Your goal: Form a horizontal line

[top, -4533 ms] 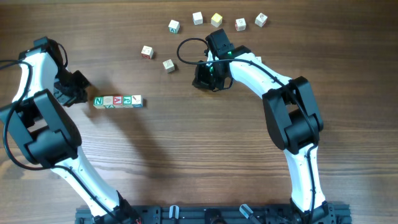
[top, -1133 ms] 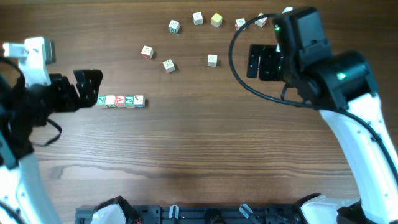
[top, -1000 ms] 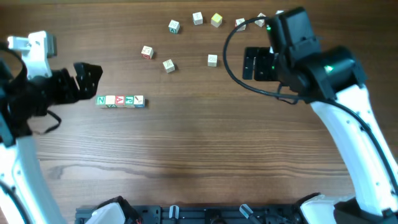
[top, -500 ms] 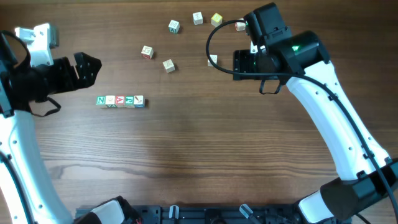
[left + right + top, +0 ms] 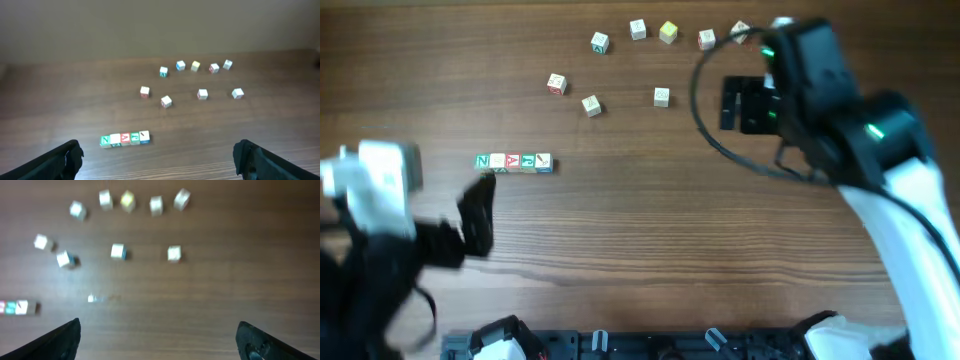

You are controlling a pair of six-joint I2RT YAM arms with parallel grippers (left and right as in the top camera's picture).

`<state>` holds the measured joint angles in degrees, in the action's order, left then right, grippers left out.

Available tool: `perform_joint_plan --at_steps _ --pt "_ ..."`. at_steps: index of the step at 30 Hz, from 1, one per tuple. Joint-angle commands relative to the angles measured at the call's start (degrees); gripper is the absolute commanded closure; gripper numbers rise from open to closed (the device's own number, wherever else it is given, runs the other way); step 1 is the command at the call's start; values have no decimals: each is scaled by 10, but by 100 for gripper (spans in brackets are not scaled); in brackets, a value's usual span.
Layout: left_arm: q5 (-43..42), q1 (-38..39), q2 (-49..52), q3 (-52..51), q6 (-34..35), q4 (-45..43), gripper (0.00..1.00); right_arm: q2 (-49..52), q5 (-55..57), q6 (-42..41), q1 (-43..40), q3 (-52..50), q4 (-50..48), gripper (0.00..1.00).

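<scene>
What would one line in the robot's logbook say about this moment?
row of five cubes: lined up, N first | loose cubes: scattered apart from it | left fingers: open, empty | right fingers: open, empty

White arm links (image 5: 920, 205), black joint housings (image 5: 810, 62), green status lights (image 5: 868, 130), looping black cable (image 5: 697, 100), matte black jaws

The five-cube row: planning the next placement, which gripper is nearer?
Left. In the overhead view the left gripper hangs just below the row; the right gripper is far off beside the loose cubes.
</scene>
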<state>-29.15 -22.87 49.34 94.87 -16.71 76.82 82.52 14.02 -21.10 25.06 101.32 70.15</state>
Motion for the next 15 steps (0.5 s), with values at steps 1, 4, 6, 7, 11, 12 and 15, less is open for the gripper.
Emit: perform_joint_plan --at_steps 1,4,6,7,11,12,15 --pt "18 2 -40 -2 -9 15 0 -40 52 1 2 -1 0 0" --pt "18 2 -51 -2 -9 24 0 -40 52 1 2 -1 8 0" --pt "18 2 -51 -2 -9 32 0 -36 52 1 2 -1 11 0" --pt "18 2 -51 -2 -9 34 0 -34 52 1 2 -1 11 0" --pt "18 2 -51 -2 -9 37 0 -28 52 1 2 -1 20 0" --pt "18 2 -51 -2 -9 37 0 -28 52 0 2 -1 22 0" --pt "18 2 -51 -2 -9 37 0 -29 52 0 2 -1 24 0"
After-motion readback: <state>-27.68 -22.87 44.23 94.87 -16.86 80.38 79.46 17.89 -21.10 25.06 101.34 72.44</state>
